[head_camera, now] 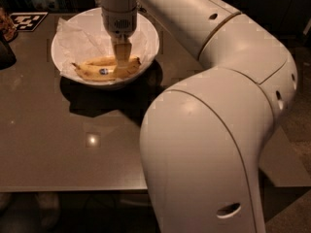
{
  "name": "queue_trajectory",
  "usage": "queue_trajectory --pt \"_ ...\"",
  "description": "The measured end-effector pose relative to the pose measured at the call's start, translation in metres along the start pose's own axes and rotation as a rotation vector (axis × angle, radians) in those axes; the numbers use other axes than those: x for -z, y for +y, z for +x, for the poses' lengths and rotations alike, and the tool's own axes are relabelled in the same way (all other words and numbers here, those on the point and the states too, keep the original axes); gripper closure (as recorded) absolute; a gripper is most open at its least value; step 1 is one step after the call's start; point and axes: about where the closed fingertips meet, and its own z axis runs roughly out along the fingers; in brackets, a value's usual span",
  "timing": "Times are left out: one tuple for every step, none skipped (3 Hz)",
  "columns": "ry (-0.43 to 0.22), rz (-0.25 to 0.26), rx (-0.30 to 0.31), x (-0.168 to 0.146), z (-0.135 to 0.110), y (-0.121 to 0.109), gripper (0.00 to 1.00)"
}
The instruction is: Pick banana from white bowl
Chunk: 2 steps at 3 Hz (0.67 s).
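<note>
The banana [99,69], yellow with brown freckles and a small dark blue sticker, lies along the near side of the white bowl [148,50] at the table's far left. A crinkled white paper sheet [80,40] lies in the bowl behind it. My gripper [122,62] points straight down into the bowl and reaches the banana's right half. It hides the part of the banana beneath it.
My big white arm [218,120] fills the right and the foreground and hides the table's right side. The brown table [58,144] has its near edge at the bottom. A dark object [6,52] and a black-and-white marker tag [29,21] lie at the far left.
</note>
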Motion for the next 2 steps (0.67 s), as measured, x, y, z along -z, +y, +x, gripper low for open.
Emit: queue_trajectory --pt "-0.002 -0.014 0.001 -0.0053 -0.0019 -0.0017 0.48" --pt "0.000 -0.023 0.006 -0.0078 -0.0027 -0.0022 0.47"
